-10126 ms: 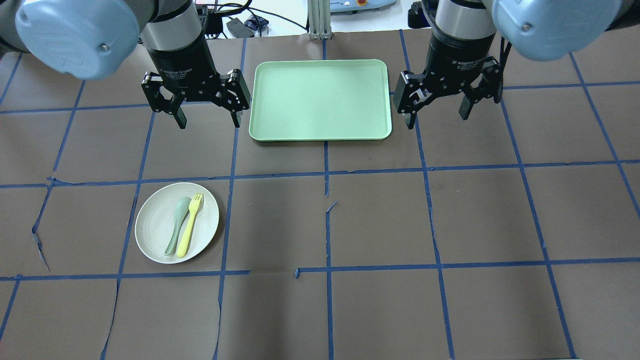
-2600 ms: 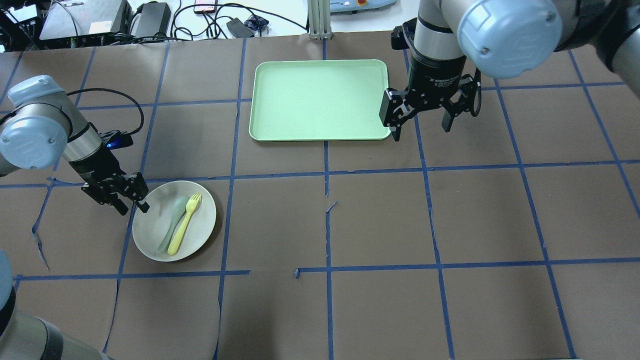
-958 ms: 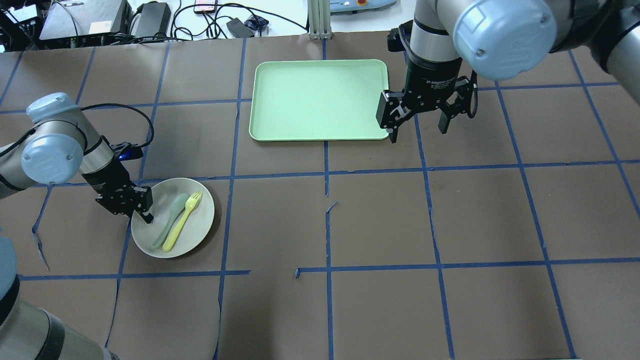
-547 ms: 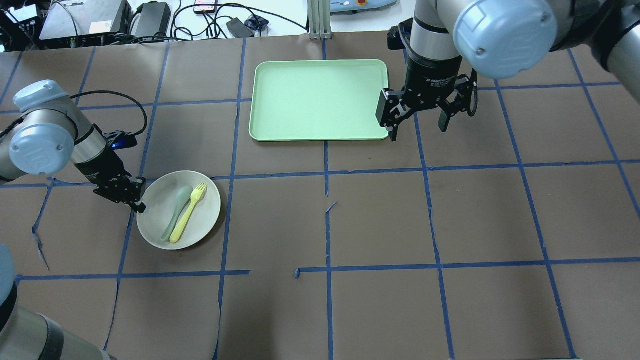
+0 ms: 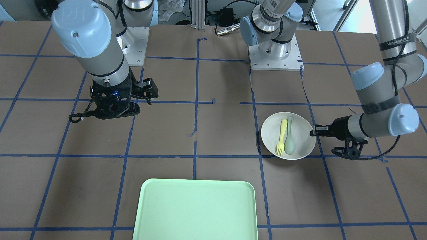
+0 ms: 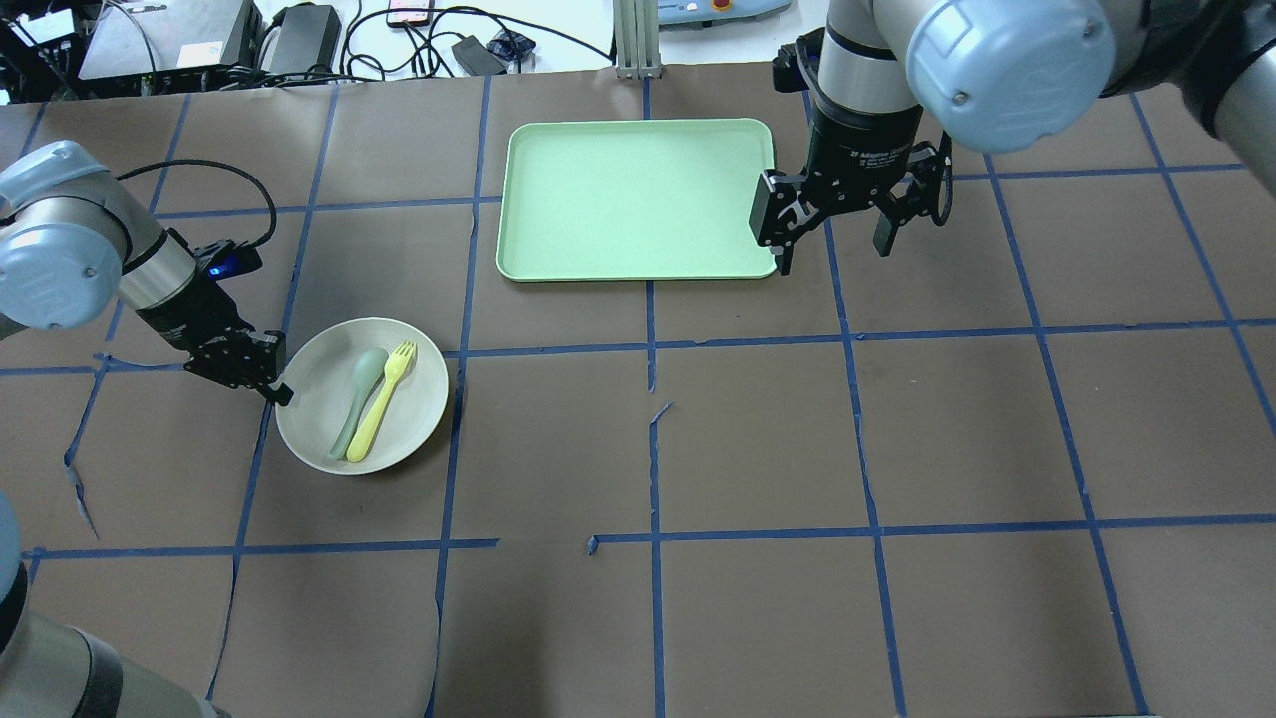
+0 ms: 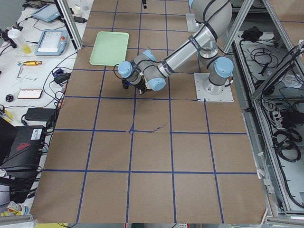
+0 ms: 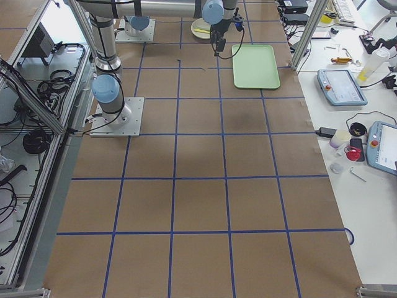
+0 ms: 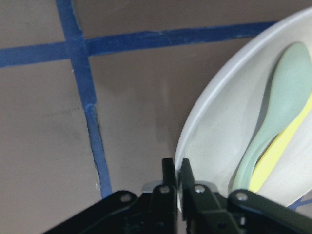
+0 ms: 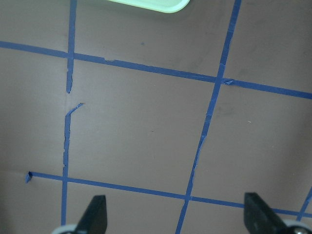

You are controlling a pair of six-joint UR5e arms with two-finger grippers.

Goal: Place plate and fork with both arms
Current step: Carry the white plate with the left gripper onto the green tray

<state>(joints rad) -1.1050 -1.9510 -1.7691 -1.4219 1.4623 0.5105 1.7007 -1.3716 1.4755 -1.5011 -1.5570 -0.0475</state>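
1. The left gripper [image 6: 277,392] is closed down to a thin gap on the near-left rim of the plate [image 6: 419,384], as the left wrist view shows. It is a one-sided pinch on a thin edge, so the plate could pivot or slip out if the arm speeds up or turns.
2. The plate sits over the left part of the bench [image 6: 758,439], well apart from the tray. A shadow along its right edge suggests it is lifted or tipped, though I cannot tell how far.
3. The spoon [image 6: 357,399] and the fork [image 6: 379,414] lie loose on the plate, side by side and touching. Any tilt could send both sliding to the low side or over the rim.
4. The tray [image 6: 638,199] lies at the far middle. A plate brought in low could catch its raised edge.
5. The right gripper [image 6: 832,249] hangs wide open and empty just beside the tray's right edge. Reaching for the fork, it may nudge or grab the spoon instead, or meet the left arm over the plate.
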